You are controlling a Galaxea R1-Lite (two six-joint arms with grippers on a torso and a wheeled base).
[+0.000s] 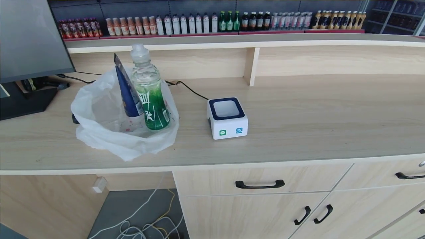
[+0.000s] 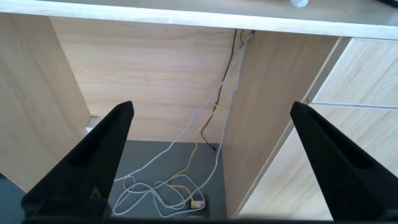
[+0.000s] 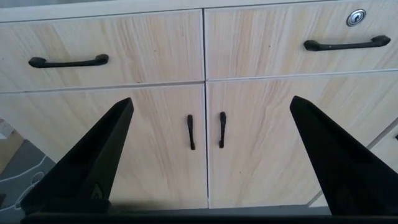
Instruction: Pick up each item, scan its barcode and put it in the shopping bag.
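A white plastic shopping bag (image 1: pixel 99 132) lies open on the left of the wooden counter (image 1: pixel 298 126). Inside it stand a clear bottle with a green label (image 1: pixel 148 96) and a blue pouch (image 1: pixel 127 89) leaning against the bottle. A white scanner box with a dark blue rim (image 1: pixel 227 117) sits to the right of the bag. My left gripper (image 2: pixel 211 165) is open, held below counter level facing the gap under the counter. My right gripper (image 3: pixel 208 162) is open too, facing the cabinet doors, nothing between its fingers.
A dark monitor (image 1: pixel 30 39) stands at the counter's far left. A black cable (image 1: pixel 189 89) runs from the scanner to the back. A raised shelf (image 1: pixel 252 43) borders the counter's rear, with drink bottles behind. Drawers (image 1: pixel 260 183) and loose floor cables (image 2: pixel 168 186) lie below.
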